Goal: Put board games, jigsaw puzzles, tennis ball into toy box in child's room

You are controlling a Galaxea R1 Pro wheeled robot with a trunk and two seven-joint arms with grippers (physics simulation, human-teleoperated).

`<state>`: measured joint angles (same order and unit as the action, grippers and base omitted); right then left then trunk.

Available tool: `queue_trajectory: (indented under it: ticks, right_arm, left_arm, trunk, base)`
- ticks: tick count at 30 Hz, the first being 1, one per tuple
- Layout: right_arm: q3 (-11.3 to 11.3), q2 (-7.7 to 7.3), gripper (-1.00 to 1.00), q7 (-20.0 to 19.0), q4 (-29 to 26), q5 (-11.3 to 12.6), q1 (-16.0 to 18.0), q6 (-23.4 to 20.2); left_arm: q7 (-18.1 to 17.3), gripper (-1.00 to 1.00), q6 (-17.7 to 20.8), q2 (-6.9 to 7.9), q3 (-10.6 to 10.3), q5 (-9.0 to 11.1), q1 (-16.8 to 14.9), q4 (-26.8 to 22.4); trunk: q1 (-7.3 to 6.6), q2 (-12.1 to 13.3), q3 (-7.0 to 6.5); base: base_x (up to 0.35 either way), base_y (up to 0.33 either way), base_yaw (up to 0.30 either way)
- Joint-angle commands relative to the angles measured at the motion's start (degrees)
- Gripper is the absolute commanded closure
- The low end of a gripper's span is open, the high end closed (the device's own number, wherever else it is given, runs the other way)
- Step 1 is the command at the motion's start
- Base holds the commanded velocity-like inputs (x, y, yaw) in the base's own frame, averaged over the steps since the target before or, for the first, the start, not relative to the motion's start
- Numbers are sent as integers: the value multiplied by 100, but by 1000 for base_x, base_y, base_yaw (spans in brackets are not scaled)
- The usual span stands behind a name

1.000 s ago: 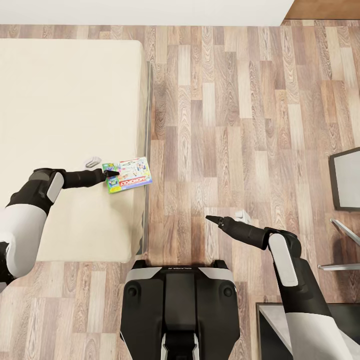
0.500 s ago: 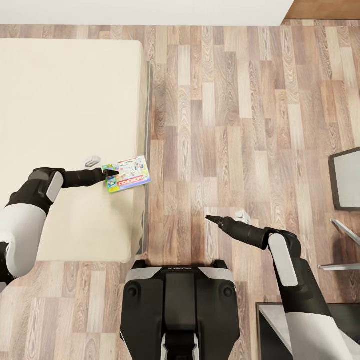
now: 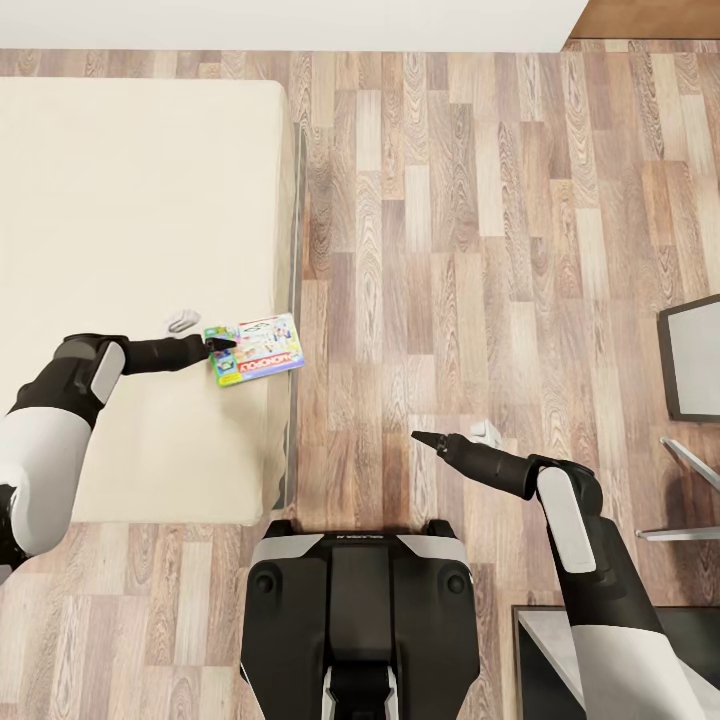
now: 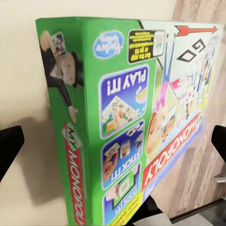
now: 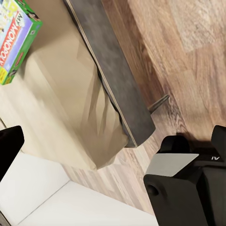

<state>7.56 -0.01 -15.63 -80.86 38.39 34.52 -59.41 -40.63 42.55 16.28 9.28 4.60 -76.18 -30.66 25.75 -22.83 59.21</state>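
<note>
The Monopoly board game point(image 3: 254, 350) lies flat on the beige mattress of the bed point(image 3: 120, 200), close to the edge that faces the wood-plank floor point(image 3: 480, 250). Its cover is pale blue with a green border. One corner of the box reaches almost to the mattress edge.

The left end effector point(image 3: 222, 345) is at the short green side of the box, and its dark tip touches or overlaps that side in the head view. In the left wrist view the box point(image 4: 136, 122) stands between the two dark fingers point(image 4: 9, 148), which are spread wide at both sides of the picture and do not press on it. So the left end effector is spread apart, with the game inside the gap.

The right end effector point(image 3: 425, 439) hangs over the floor, well apart from the bed and in front of the robot base point(image 3: 358, 600). In the right wrist view its fingers point(image 5: 8, 143) are also far apart, with nothing between them. That view also shows the grey bed frame point(image 5: 113, 80) and the game box point(image 5: 16, 40) on the mattress.
</note>
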Motion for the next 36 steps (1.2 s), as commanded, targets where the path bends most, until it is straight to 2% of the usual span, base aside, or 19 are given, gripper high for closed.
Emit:
queue_trajectory:
  ticks: [1, 11, 19, 22, 28, 36]
  right_arm:
    - [9, 1, -100, -58, -1, -51, 3, -25]
    - [9, 1, -100, -55, -7, -40, 3, -27]
    - [9, 1, -100, -54, -8, -41, 3, -29]
    - [9, 1, -100, -54, -8, -41, 3, -28]
    - [9, 1, -100, -54, -8, -42, 3, -30]
    - [9, 1, -100, -54, -8, -42, 3, -35]
  left_arm:
    - [11, -100, 48, 3, 10, 42, -2, -1]
    - [124, -100, 44, 43, 6, 24, -2, -19]
    - [480, -100, 46, 68, 13, 26, -2, -270]
    - [551, -100, 54, 68, 63, 25, -2, -388]
    - [598, -100, 59, 69, 292, 13, -2, -460]
    - [607, -100, 60, 77, 367, 7, -2, -488]
  trunk:
    - [4, -9, 5]
    - [4, -9, 5]
    - [4, -9, 5]
    - [4, -9, 5]
    - [4, -9, 5]
    - [4, -9, 5]
  base:
    - [0, 0, 0]
    - [0, 0, 0]
    - [0, 0, 0]
    - [0, 0, 0]
    - [0, 0, 0]
    - [0, 0, 0]
